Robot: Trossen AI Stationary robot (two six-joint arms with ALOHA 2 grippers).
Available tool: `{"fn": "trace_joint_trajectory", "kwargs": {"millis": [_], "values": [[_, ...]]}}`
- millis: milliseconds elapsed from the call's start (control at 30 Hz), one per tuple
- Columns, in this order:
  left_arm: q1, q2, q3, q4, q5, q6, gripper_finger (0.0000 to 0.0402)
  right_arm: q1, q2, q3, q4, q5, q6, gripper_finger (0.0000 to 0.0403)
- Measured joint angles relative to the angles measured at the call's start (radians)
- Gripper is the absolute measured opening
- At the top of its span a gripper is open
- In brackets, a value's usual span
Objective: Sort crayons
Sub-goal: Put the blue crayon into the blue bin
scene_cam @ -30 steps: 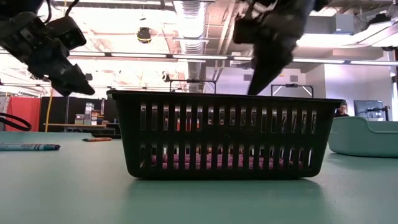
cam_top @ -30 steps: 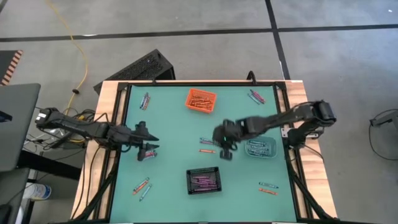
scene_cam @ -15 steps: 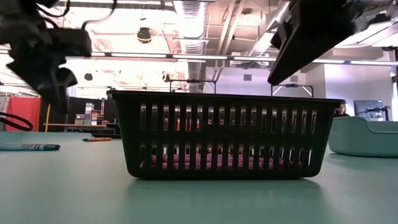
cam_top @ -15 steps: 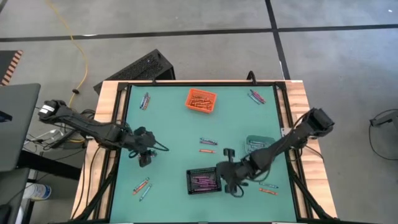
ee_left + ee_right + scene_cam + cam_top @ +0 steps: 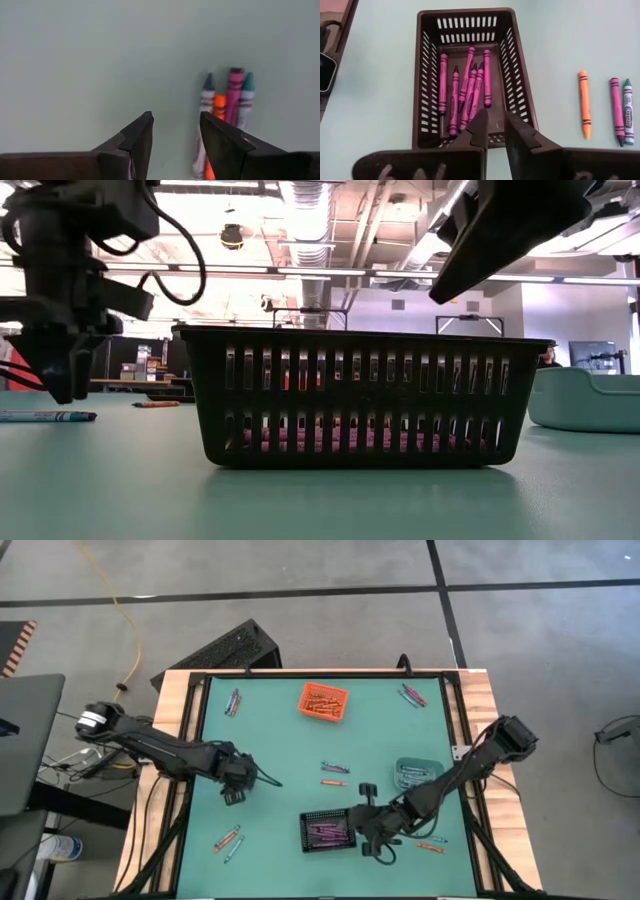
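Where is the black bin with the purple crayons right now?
In the high view the black bin sits near the table's front edge, about mid-width, with the right gripper just beside it; the teal bin lies further back to its right.

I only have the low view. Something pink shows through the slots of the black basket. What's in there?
Observer: Magenta crayons, several of them, lying flat in the black basket. No other colour shows inside.
Operator: Is the right gripper carrying anything?
Observer: No. The right gripper hangs over one end of the basket, fingers slightly apart, with nothing between them.
Operator: And the left one?
Observer: The left gripper is open above the mat, beside a cluster of four crayons: blue-grey, orange, magenta and teal.
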Motion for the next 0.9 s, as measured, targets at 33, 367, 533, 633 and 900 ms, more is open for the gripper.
{"fn": "trace_joint_trajectory", "kwargs": {"millis": [33, 367, 533, 633, 900], "values": [[0.002, 0.012, 0.0, 0.014, 0.015, 0.012, 0.0153, -0.001, 0.0, 0.0, 0.0, 0.0, 0.0, 0.0056], [0.005, 0.043, 0.002, 0.046, 0.05, 0.05, 0.0153, -0.008, 0.001, 0.0, 0.0, -0.001, -0.008, 0.0056], [0.005, 0.059, 0.003, 0.043, 0.042, 0.08, 0.0153, -0.008, 0.001, 0.0, 0.0, -0.001, -0.008, 0.0056], [0.007, 0.078, 0.001, 0.054, 0.04, 0.108, 0.0153, -0.008, 0.001, 0.0, 0.001, -0.001, -0.008, 0.0056], [0.064, 0.087, 0.002, 0.061, 0.051, 0.182, 0.0153, -0.008, 0.001, 0.0, 0.007, -0.002, -0.008, 0.0056]]}}
